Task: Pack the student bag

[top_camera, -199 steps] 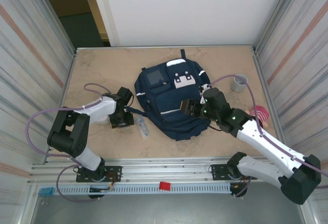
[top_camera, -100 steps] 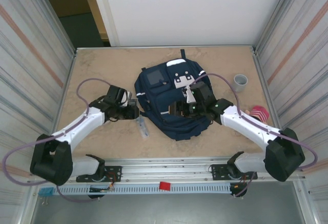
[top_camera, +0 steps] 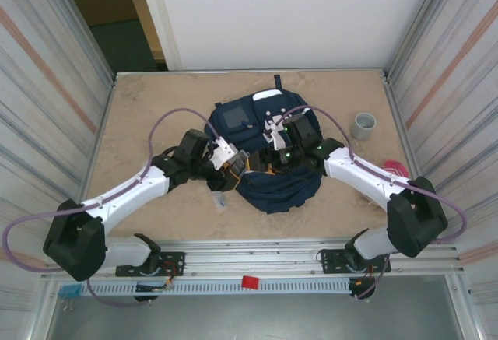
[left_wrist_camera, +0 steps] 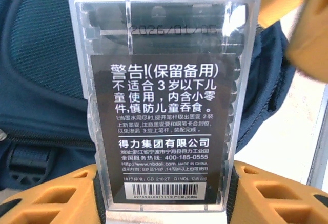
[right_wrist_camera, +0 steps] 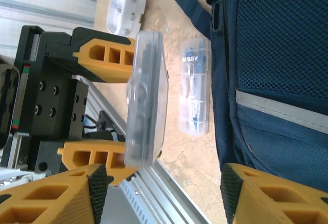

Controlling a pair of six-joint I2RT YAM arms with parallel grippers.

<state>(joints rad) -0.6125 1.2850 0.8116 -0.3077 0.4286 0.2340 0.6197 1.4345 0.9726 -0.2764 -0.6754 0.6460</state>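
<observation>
The student bag (top_camera: 233, 118), a navy backpack with white stripes, lies in the middle of the table. My left gripper (top_camera: 233, 161) is at its left edge, shut on a clear plastic case with a black printed label (left_wrist_camera: 164, 106). In the left wrist view its orange fingers (left_wrist_camera: 46, 198) clamp the case's lower end, with the bag (left_wrist_camera: 46, 55) behind. My right gripper (top_camera: 270, 157) hovers over the bag's front, facing the left one. In the right wrist view its fingers (right_wrist_camera: 77, 193) stand open with nothing between them, and the held case (right_wrist_camera: 146, 101) is ahead of them beside the bag (right_wrist_camera: 277, 55).
A second clear box with blue contents (top_camera: 219, 198) lies on the table left of the bag, also seen as the clear box (right_wrist_camera: 195, 88). A small white item (right_wrist_camera: 125, 8) sits further out. A grey cup (top_camera: 362, 125) and a pink-red object (top_camera: 397, 169) stand at the right.
My left arm has swung right, carrying the clear case up to the bag's left edge. The right gripper has moved slightly left over the bag and faces it.
</observation>
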